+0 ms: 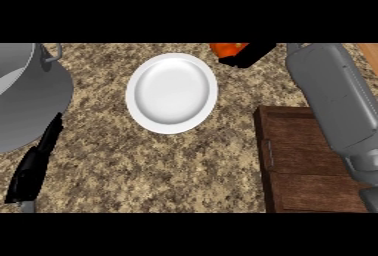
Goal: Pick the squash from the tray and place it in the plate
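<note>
The white plate lay on the speckled table. Just beyond the plate's upper right rim, the right hand was closed about the orange squash, which showed only partly and hung clear of the plate. The wooden tray sat to the plate's lower right, under the grey right forearm. To the plate's left stood a grey pot, and below it the left hand rested with fingers straight, released.
</note>
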### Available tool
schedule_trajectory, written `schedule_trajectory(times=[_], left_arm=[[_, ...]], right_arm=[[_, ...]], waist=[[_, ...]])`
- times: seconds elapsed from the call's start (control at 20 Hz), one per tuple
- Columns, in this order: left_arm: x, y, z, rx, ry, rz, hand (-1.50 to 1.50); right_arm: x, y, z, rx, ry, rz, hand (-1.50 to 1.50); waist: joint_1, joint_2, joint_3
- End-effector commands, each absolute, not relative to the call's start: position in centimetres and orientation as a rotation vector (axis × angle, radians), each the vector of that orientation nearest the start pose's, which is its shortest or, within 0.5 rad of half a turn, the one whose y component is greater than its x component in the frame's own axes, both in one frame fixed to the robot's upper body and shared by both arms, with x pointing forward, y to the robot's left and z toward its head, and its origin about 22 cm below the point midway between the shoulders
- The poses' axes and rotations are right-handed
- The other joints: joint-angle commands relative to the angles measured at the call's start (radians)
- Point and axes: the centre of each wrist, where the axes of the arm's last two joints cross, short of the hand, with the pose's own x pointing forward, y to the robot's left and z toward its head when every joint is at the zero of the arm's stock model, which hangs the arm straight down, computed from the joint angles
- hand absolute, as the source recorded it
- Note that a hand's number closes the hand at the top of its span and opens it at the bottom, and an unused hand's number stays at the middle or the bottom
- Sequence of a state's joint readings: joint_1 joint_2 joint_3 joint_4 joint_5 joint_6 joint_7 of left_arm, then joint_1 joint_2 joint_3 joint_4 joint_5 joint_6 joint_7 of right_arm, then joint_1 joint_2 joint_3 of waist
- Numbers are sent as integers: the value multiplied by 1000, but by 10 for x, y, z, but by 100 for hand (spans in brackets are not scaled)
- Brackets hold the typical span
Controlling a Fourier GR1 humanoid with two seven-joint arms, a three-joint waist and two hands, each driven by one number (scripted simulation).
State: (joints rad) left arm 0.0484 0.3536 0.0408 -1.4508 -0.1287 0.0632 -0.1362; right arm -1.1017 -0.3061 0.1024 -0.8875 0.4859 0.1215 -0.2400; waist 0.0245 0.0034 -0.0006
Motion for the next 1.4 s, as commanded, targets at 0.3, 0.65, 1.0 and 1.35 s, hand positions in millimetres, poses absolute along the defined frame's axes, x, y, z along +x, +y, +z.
schedule_trajectory(times=[0.3,0.65,1.0,1.35], left_arm=[[216,334,-9,459,-1536,-318,0],[224,333,-9,423,-1545,-330,0],[232,332,5,418,-1557,-359,0],[253,303,8,395,-1575,-377,0]], right_arm=[[444,-66,200,-347,-1866,1196,150],[433,-25,155,-355,-1749,1269,150],[441,-45,122,-264,-1606,1069,150],[435,-39,113,-295,-1615,1000,-150]], waist=[[4,2,0],[31,6,-1],[68,13,0],[84,19,0]])
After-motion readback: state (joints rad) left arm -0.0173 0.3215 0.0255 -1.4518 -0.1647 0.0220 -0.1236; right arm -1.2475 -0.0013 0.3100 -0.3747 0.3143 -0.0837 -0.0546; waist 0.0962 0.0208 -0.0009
